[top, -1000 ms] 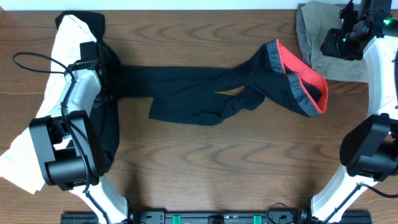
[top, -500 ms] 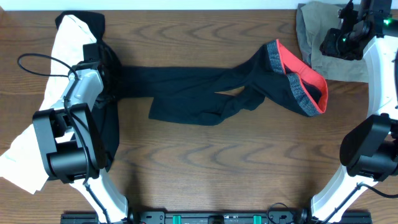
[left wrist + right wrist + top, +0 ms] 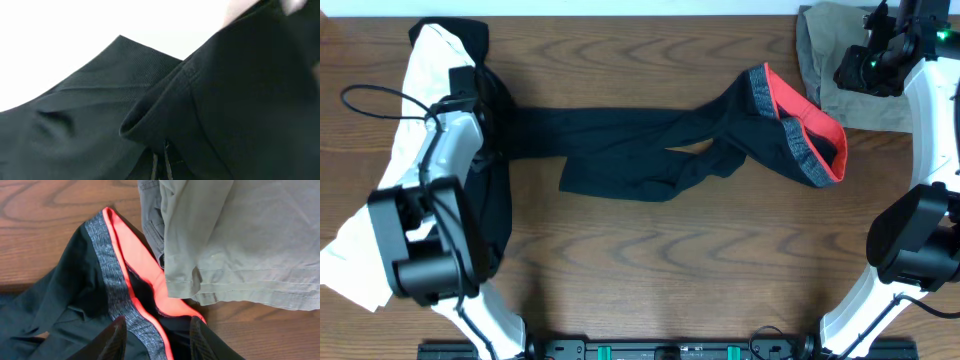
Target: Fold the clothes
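- Currently the leggings (image 3: 650,150) are lying stretched across the middle of the bench (image 3: 670,280). The legs are going to the left and the grey and red-orange waistband (image 3: 800,130) is resting at the right end.
- At the left side a white piece (image 3: 420,70) is lying. A black piece (image 3: 498,215) is lying partly on top of it, under the left arm (image 3: 445,160).
- The leg ends of the leggings are reaching this black piece. In the overhead view the two black cloths are running together, and I cannot tell where one is ending.
- The left claw (image 3: 160,167) is pressed together. Its wrist view is filling almost fully with folds of black cloth coming right up to it. I cannot tell whether it is pinching this cloth, or which garment the cloth belongs to.
- A khaki piece (image 3: 830,85) is sitting at the far right corner of the bench, with its near left corner touching the waistband.
- The right claw (image 3: 157,342) is hanging over the place where the waistband and the khaki piece are meeting. Its two fingers (image 3: 116,340) are spread apart above the cloth and are not pinching anything.
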Controlling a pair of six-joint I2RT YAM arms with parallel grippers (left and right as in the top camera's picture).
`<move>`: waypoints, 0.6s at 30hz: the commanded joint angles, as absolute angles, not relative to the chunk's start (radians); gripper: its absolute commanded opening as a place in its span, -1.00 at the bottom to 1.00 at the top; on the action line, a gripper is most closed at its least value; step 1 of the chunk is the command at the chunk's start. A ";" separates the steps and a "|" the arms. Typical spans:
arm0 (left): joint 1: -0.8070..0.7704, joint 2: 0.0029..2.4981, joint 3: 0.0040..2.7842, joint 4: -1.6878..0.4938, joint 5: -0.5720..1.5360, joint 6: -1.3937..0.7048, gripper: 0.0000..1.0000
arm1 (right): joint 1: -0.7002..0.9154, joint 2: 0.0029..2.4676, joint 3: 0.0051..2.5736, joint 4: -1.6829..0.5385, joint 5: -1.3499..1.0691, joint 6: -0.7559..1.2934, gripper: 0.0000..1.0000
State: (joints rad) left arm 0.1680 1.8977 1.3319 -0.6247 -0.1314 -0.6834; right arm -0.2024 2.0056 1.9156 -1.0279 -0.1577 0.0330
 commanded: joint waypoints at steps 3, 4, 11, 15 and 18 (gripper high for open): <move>0.172 1.691 1.341 -0.689 -0.147 -0.656 -0.88 | -0.195 2.015 1.913 -1.044 -0.166 0.013 -0.21; 0.172 1.655 1.341 -0.704 -0.147 -0.651 -0.88 | -0.195 2.015 1.913 -1.048 -0.166 0.013 -0.21; 0.146 1.451 1.341 -0.831 -0.147 -0.644 -0.88 | -0.195 2.015 1.913 -1.066 -0.216 0.010 -0.21; 0.101 1.402 1.341 -0.898 -0.147 -0.644 -0.88 | -0.195 2.015 1.913 -1.070 -0.229 0.010 -0.21; 0.056 1.405 1.341 -0.908 -0.164 -0.644 -0.88 | -0.195 2.015 1.913 -1.071 -0.229 0.009 -0.21</move>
State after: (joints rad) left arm 0.0895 1.3994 1.3319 -0.9031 -0.1356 -0.6537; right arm -0.2028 2.0056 1.9156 -1.0676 -0.2092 0.0319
